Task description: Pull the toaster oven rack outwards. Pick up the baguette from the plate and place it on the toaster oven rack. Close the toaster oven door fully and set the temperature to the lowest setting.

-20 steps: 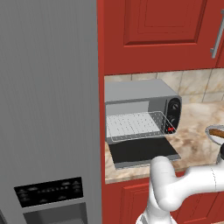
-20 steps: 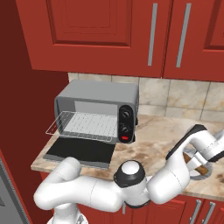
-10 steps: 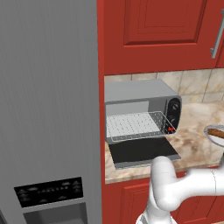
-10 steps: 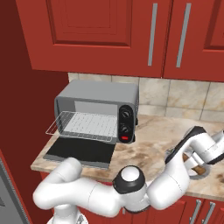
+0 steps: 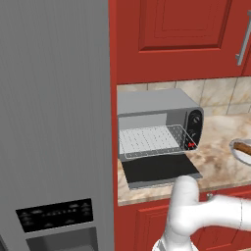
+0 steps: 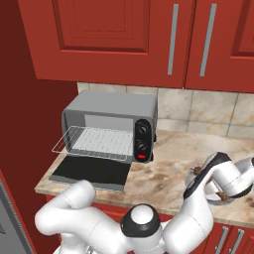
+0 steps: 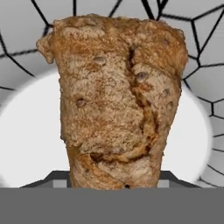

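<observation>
The toaster oven (image 5: 157, 105) (image 6: 111, 104) stands on the counter with its door (image 5: 159, 170) (image 6: 92, 171) folded down flat. The wire rack (image 5: 149, 141) (image 6: 96, 141) is pulled out over the door and bare. To the right, the baguette (image 5: 242, 147) lies on the plate (image 5: 238, 153). In the hand view the baguette (image 7: 116, 96) fills the middle, very close, over the white plate (image 7: 26, 140). My gripper (image 7: 113, 179) has a grey tip pressed on each side of the bread's lower end. My wrist (image 6: 225, 173) hangs low over the plate.
A tall grey fridge (image 5: 54, 122) fills the left side. Red cabinets (image 6: 114, 39) hang above the counter, and tiled wall runs behind it. Bare marbled countertop (image 6: 168, 163) lies between the oven and the plate.
In the right base view the hand has settled slightly lower over the plate. The oven, door and rack stand as before.
</observation>
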Robot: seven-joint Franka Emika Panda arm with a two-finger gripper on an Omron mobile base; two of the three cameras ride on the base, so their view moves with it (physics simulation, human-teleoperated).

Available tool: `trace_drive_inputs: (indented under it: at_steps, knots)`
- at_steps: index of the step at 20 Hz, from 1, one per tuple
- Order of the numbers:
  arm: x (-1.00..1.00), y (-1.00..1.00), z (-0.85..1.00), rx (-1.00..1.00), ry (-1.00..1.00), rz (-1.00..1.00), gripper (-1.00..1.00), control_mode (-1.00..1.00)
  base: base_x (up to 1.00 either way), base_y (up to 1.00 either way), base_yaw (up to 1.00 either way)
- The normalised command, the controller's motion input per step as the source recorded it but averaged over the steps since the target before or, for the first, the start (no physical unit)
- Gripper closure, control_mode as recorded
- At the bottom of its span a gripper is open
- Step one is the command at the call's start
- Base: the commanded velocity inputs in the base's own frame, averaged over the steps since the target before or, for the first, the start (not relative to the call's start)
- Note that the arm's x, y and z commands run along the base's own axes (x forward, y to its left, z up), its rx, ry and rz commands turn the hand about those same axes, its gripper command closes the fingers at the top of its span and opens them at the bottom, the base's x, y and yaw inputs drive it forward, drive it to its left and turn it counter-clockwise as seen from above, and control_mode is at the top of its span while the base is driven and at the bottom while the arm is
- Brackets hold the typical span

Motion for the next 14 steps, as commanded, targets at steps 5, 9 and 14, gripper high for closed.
trace_drive_inputs:
  at_steps: [5, 9, 14]
  knots:
    - [-0.12, 0.0, 0.6, 0.0, -0.13, -0.17, 1.0, -1.0, 0.0, 0.0, 0.0]
    - [0.0, 0.0, 0.76, -0.01, -0.02, -0.03, 1.0, -1.0, 0.0, 0.0, 0.0]
    - [0.0, 0.03, 0.79, -0.06, 0.0, 0.0, 1.0, -1.0, 0.0, 0.0, 0.0]
